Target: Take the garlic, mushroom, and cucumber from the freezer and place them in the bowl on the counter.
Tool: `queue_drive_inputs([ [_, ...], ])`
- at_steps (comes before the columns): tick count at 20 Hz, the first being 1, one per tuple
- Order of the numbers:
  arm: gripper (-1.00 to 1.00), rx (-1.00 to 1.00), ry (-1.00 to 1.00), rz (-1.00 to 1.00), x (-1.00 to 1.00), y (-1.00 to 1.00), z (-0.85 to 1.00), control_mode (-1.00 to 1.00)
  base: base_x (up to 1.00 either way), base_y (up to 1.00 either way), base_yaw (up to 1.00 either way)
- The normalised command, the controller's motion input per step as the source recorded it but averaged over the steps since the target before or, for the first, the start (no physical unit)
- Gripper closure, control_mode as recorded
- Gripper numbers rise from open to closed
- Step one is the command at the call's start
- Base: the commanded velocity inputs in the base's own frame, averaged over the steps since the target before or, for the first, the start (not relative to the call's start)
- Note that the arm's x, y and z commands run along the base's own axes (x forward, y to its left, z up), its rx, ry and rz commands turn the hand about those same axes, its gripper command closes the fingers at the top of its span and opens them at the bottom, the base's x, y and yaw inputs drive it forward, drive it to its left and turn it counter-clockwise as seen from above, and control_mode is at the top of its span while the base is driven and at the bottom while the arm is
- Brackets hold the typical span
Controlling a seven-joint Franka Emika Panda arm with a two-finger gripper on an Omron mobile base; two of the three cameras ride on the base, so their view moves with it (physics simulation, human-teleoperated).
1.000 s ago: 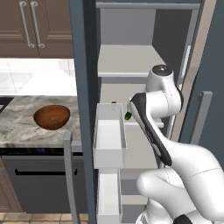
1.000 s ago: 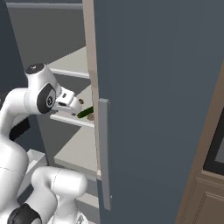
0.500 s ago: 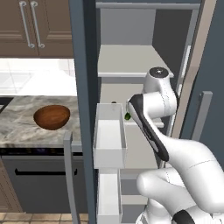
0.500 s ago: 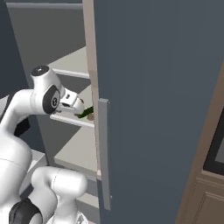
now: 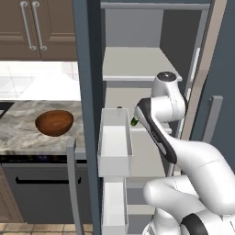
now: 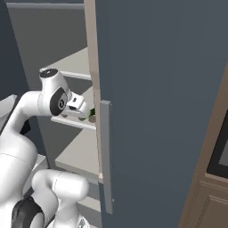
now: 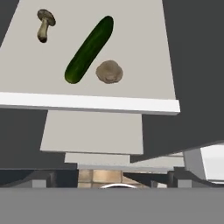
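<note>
On a light grey shelf (image 7: 144, 83) inside the open freezer (image 6: 156, 89) lie three things. The dark green cucumber (image 7: 89, 49) lies at a slant in the middle. The mushroom (image 7: 43, 24), with cap and stem, lies further back to its left. The garlic (image 7: 109, 72), a tan rounded lump, sits just right of the cucumber's near end. My gripper (image 6: 85, 111) hovers open above the shelf's front edge, a short way from the cucumber (image 6: 92, 111), holding nothing. The reddish-brown bowl (image 5: 54, 122) stands on the counter (image 5: 18, 135), left of the freezer.
The freezer door (image 5: 87, 69) stands open between the shelf and the counter, with white door bins (image 5: 114, 137) and a grey bar handle (image 5: 72, 183). The other slate-blue door (image 6: 147, 133) is close on the right. Brown wooden cabinets (image 5: 32, 27) hang above the counter.
The hand has pushed a little further in toward the shelf and the cucumber. Its jaws have stayed open.
</note>
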Motion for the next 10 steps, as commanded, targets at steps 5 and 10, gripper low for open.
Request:
queue_drive_inputs([
  [5, -1.00, -0.02, 0.02, 0.00, 0.09, -0.11, -0.19, -1.00, 0.00, 0.00, 0.00],
  [10, -1.00, -0.03, 0.00, 0.00, 0.14, 0.00, -0.21, -1.00, 0.00, 0.00, 0.00],
])
